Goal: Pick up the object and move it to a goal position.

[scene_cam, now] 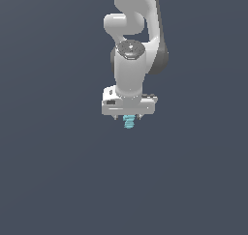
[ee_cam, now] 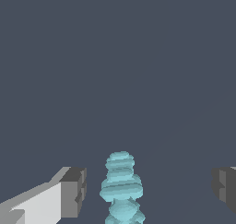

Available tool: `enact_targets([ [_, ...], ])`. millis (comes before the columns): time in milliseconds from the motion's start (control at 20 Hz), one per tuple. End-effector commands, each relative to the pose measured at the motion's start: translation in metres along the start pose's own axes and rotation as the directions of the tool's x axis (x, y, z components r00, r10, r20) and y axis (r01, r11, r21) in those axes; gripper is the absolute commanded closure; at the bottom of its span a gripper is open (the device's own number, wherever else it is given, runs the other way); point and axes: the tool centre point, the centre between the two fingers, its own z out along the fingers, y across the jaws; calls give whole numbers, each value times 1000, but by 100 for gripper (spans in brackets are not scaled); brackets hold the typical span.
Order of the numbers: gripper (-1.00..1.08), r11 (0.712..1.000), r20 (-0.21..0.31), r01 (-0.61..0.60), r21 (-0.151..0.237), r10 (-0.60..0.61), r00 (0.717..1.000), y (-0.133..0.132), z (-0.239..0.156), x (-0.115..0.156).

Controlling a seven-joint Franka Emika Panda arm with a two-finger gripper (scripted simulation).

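Up close, from nearest to farthest:
Fingers: in the wrist view a white finger with a grey pad [ee_cam: 73, 191] sits at the lower left of the frame, and the other grey pad shows at the lower right edge.
Gripper [ee_cam: 150, 190]: jaws spread wide, gaps on both sides of the piece, nothing clamped.
Object [ee_cam: 121, 188]: light-cyan, ridged, stacked; it stands between the fingers, nearer the lower-left one, touching neither.
Exterior view: object [scene_cam: 129, 121] pokes out just under the white gripper [scene_cam: 129, 117], centre frame.
Arm [scene_cam: 131, 60]: white, rising to the upper middle.
Ground [scene_cam: 48, 181]: plain dark slate.
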Motion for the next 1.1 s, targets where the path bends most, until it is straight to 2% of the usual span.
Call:
enact_targets([
  [0,-92,1000,0,0,0,0,1000,0,0,0],
  [450,-92,997,0,-78,-6,78,997,31,-3,3],
  [1050,-92,998,0,-61,-4,61,998,26,2,-3],
])
